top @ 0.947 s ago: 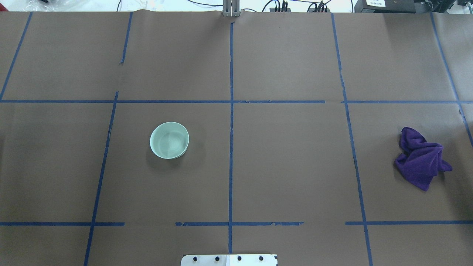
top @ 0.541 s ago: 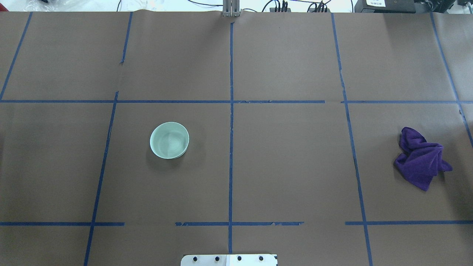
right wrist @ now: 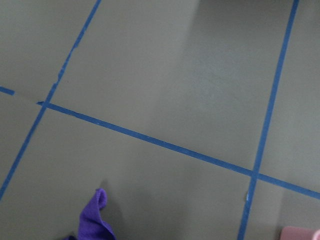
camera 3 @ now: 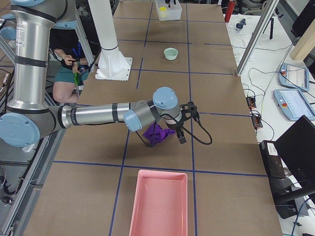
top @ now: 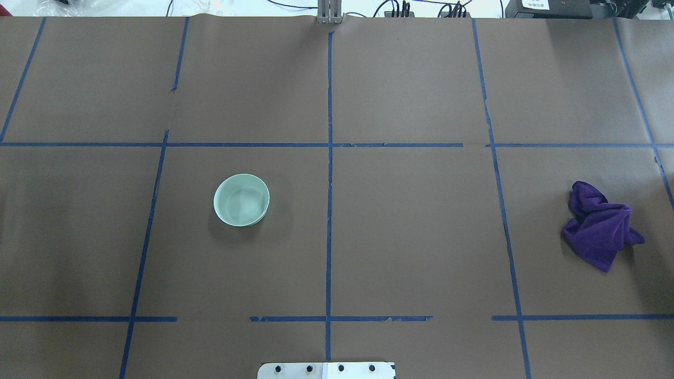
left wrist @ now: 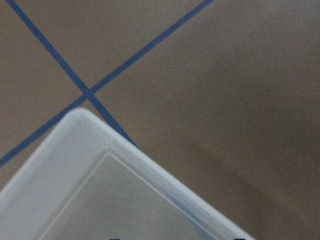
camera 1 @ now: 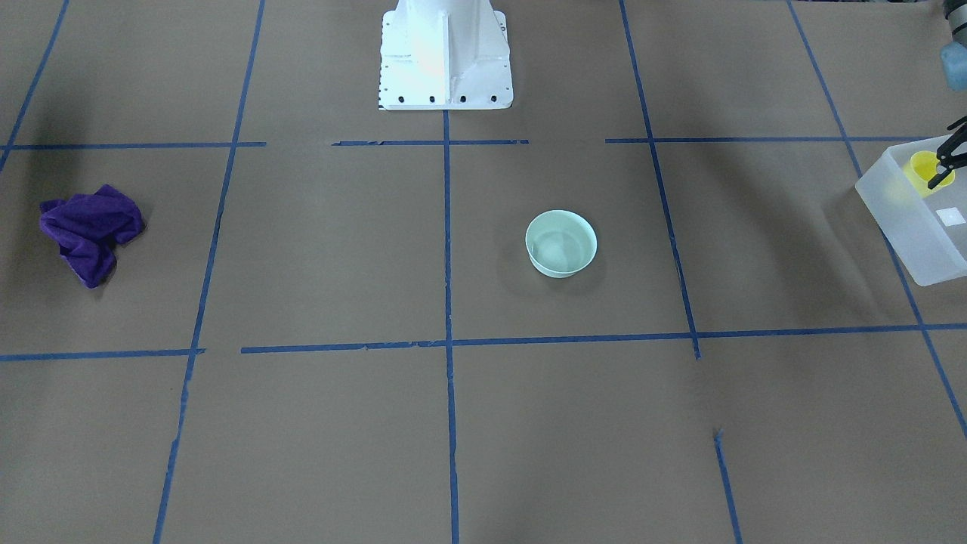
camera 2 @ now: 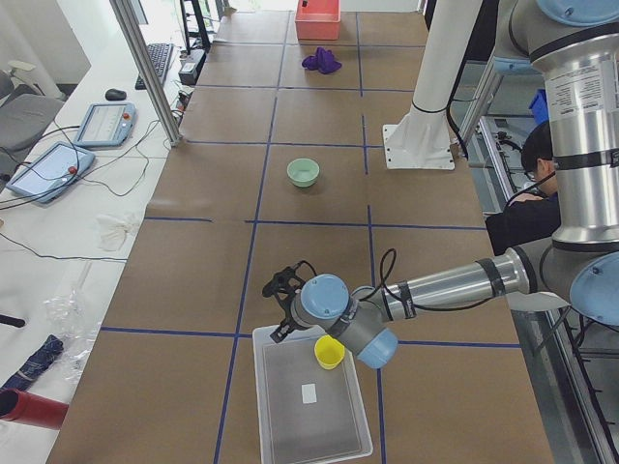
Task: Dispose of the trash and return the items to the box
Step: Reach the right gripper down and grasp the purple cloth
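Note:
The yellow cup [camera 1: 923, 168] stands inside the translucent box [camera 1: 906, 219] at the table's left end; the exterior left view shows the cup [camera 2: 329, 351] in the box [camera 2: 309, 406]. My left gripper [camera 1: 948, 159] hovers open at the box's end toward the table's middle, apart from the cup; it also shows in the exterior left view [camera 2: 279, 309]. The left wrist view shows only a box corner [left wrist: 75, 160]. The mint-green bowl [top: 241, 200] sits empty on the table, also in the front view [camera 1: 561, 243]. My right gripper [camera 3: 184, 123] hangs beside the purple cloth [camera 3: 157, 132]; it is open.
The purple cloth [top: 600, 226] lies crumpled at the table's right side. A pink bin [camera 3: 160, 201] stands at the right end. The white robot base [camera 1: 444, 53] is at the middle of the robot's side. A person [camera 2: 537, 164] sits behind the robot.

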Robot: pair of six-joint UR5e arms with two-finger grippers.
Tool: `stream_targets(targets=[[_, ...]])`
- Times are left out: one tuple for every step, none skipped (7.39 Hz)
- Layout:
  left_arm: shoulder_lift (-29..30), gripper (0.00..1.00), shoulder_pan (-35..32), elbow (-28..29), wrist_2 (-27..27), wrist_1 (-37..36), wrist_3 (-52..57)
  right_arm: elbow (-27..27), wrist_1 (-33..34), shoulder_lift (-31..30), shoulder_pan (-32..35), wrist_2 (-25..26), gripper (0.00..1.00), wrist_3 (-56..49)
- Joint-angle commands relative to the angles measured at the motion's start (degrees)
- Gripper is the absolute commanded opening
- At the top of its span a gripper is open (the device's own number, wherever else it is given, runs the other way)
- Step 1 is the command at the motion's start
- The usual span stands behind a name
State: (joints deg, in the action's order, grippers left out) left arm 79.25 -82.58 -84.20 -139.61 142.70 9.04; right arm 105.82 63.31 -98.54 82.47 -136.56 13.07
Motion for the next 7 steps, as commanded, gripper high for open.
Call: stream_targets(targets=[[2.8, 1.00, -0.4, -4.2, 0.1, -7.5, -0.1, 1.7, -9.3, -0.5, -13.1, 7.2, 1.00, 19.0], [3.7, 1.00, -0.4, -4.2, 0.1, -7.6, -0.1, 2.7, -9.4, -1.5, -20.5, 14.2, 1.00, 20.0], [4.0, 1.00, -0.4, -4.6, 0.1, -7.6, -0.1, 2.7, -10.3, -4.1, -27.0, 21.0, 0.98, 19.9], [4.1, 1.00, -0.4, -4.8, 0.1, -7.6, -0.2, 1.9, -14.3, -6.9, -29.8, 23.1, 0.86, 19.9], [4.6, 1.00, -0.4, -4.7, 0.1, -7.6, -0.2, 1.6, -15.5, -8.8, -30.7, 23.0, 0.72, 19.3], [4.8, 1.00, -0.4, -4.8, 0.1, -7.6, -0.2, 1.5, -15.5, -9.5, -32.2, 23.1, 0.66, 19.2], [4.8, 1.00, -0.4, -4.8, 0.1, -7.6, -0.2, 0.7, -15.5, -9.6, -32.9, 23.2, 0.54, 18.0]])
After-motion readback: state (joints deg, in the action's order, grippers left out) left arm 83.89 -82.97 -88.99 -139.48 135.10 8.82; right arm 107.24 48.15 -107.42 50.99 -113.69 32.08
